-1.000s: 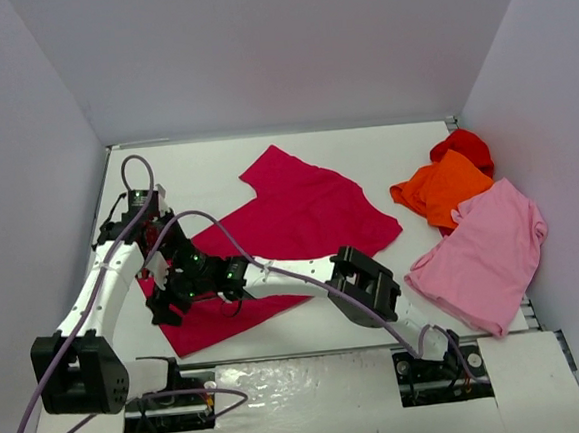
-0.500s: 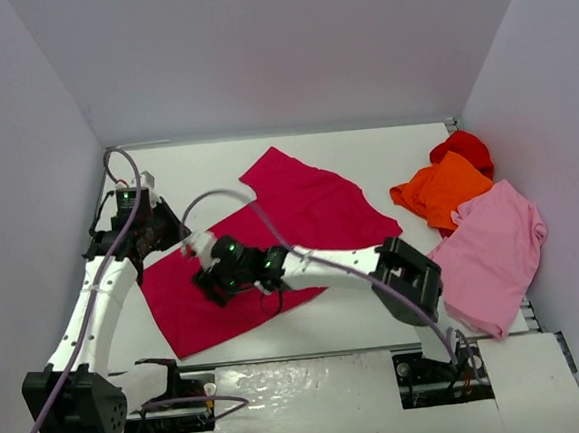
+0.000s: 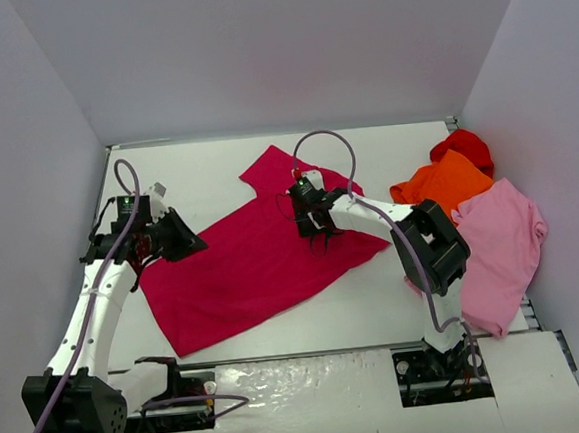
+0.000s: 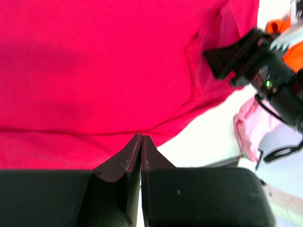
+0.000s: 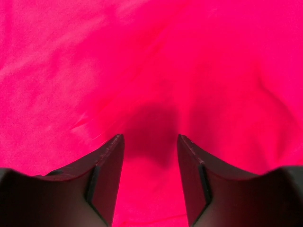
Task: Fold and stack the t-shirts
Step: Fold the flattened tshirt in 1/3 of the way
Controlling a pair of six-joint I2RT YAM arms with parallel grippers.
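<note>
Overhead view: the left pincer [image 3: 183,245] sits above the left edge of the large crimson cloth t-shirt [image 3: 263,264], which lies spread mid-worktop. The right pincer [image 3: 315,226] hangs over the shirt's upper right part.

Left wrist view: the fingers [image 4: 118,165] meet tip to tip above the hem; no cloth is caught between them.

Right wrist view: parted, empty fingers [image 5: 106,165] above crimson cloth.

The white worktop [image 3: 205,168] is enclosed by pale walls [image 3: 276,47]. At its right edge, an orange t-shirt [image 3: 446,186] largely hides a bright red t-shirt [image 3: 463,146], and a light pink t-shirt [image 3: 493,251] lies nearer.

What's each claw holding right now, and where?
Left claw is shut, holding nothing above the crimson shirt's left edge. Right claw is open over the shirt, holding nothing.
</note>
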